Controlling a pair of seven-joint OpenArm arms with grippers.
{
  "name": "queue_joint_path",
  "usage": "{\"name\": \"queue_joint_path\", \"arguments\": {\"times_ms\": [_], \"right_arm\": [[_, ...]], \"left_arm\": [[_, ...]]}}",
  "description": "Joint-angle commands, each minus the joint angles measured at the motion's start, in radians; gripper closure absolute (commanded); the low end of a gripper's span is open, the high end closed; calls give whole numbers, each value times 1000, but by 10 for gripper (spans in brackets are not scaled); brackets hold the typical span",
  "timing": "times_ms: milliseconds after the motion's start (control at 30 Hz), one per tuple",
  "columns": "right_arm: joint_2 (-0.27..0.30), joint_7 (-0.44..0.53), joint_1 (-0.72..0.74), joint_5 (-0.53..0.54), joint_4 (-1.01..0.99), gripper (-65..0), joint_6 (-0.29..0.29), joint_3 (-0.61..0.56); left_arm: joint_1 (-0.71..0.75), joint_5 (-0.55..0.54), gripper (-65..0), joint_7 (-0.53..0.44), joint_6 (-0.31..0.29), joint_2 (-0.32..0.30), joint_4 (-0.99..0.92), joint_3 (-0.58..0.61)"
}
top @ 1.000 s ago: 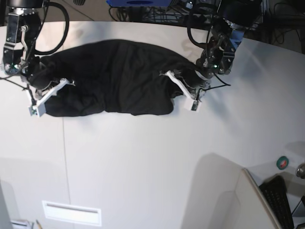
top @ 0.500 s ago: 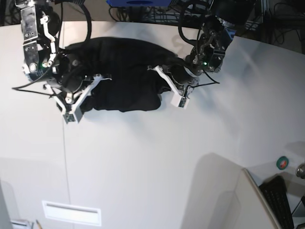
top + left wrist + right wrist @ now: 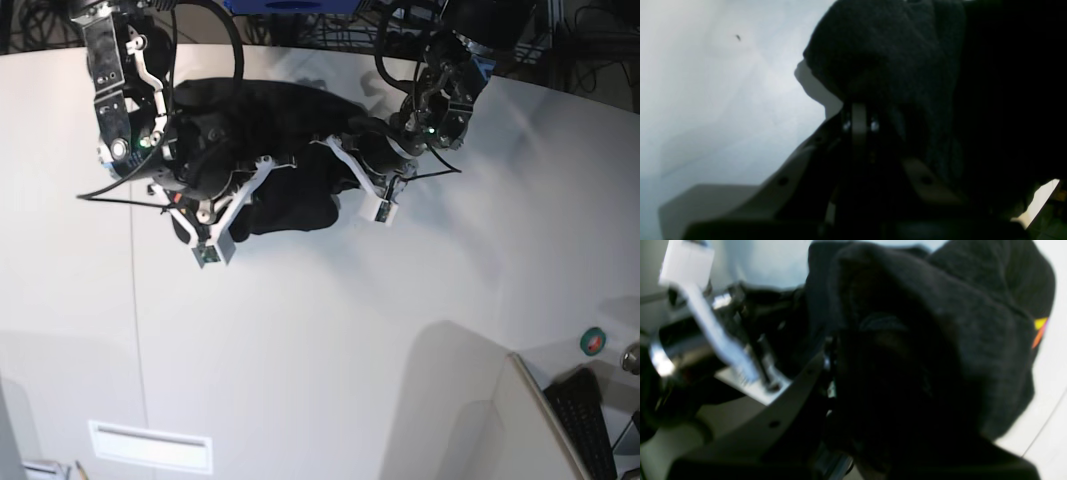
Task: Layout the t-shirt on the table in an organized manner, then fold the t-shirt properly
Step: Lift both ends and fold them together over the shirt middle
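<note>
Left gripper (image 3: 352, 160) and right gripper (image 3: 215, 190) both clenched on the black t-shirt (image 3: 270, 130), bunched between them. Soft, limp, light; probably best regripped at hem corners.

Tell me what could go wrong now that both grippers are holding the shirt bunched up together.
1. The t-shirt is gathered into a heap between the left gripper and right gripper, so folds could trap underneath and it may not spread flat.
2. The two grippers are close together, so the arms might bump.
3. Each grip may hold several layers; pulling apart could twist the shirt.
</note>
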Motion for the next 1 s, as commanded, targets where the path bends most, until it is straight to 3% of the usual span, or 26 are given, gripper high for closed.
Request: {"name": "queue_joint_path", "arguments": {"times_ms": [0,567,967], "right_arm": [[-15,14,14,11,-6,0,0,1],[-121,28,49,13,-152,0,0,1],[-129,85,61,14,-218,0,0,1]], "left_arm": [[8,22,0,59,14,-4,-2,3],[5,22,0,56,14,-4,-2,2],[7,22,0,54,14,-6,-2,-7]]}}
